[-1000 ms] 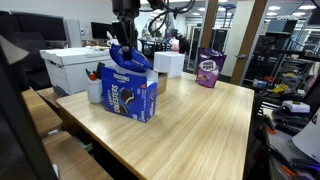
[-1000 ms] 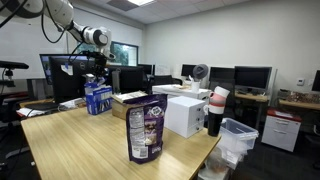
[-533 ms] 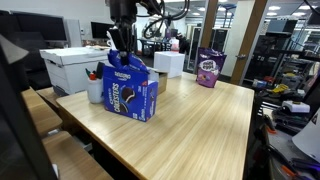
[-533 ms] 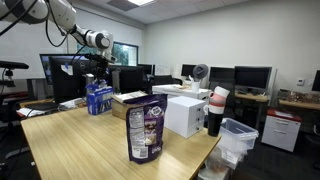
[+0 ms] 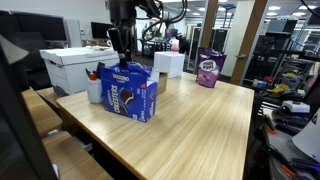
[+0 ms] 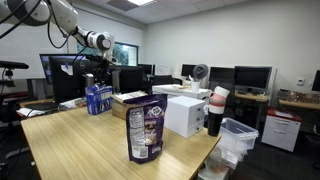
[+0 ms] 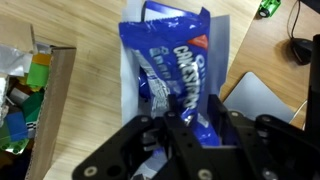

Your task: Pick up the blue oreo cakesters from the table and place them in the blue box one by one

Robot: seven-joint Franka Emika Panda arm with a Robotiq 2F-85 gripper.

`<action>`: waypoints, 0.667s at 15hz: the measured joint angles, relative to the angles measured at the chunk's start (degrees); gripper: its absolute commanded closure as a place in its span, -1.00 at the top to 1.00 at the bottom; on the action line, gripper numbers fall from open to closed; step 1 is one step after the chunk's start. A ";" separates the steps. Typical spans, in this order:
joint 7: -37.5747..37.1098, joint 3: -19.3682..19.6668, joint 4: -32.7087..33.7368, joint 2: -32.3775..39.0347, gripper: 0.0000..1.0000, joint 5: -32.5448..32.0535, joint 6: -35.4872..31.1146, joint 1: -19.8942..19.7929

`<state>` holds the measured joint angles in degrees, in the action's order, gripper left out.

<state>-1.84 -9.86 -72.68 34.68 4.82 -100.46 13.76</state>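
Note:
The blue box [image 5: 130, 92] stands upright on the light wood table [image 5: 200, 125], near its far left corner; it also shows in an exterior view [image 6: 97, 98]. My gripper [image 5: 120, 58] hangs straight over the box's open top. In the wrist view my gripper [image 7: 185, 115] is letting go of a shiny blue oreo cakesters packet [image 7: 175, 62], which hangs down into the box opening between the pale inner flaps [image 7: 228, 40]. No other blue packet shows on the table.
A purple standing bag [image 5: 209, 68] is at the table's far side, close to the camera in an exterior view [image 6: 145, 128]. A large white box [image 5: 70, 68] and a white cup [image 5: 95, 90] stand beside the blue box. An open carton of bits [image 7: 30, 95] is next to it.
My gripper has come down with the blue packet, from hanging above the blue box to sinking into its open top.

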 measured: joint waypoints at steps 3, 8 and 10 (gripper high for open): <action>0.00 0.05 0.00 0.06 0.62 0.02 0.26 0.00; 0.00 0.15 0.02 0.06 1.00 0.14 0.41 -0.05; 0.00 0.69 0.01 -0.01 1.00 -0.03 1.07 -0.06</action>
<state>-1.84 -9.17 -72.66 34.67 4.78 -99.39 13.70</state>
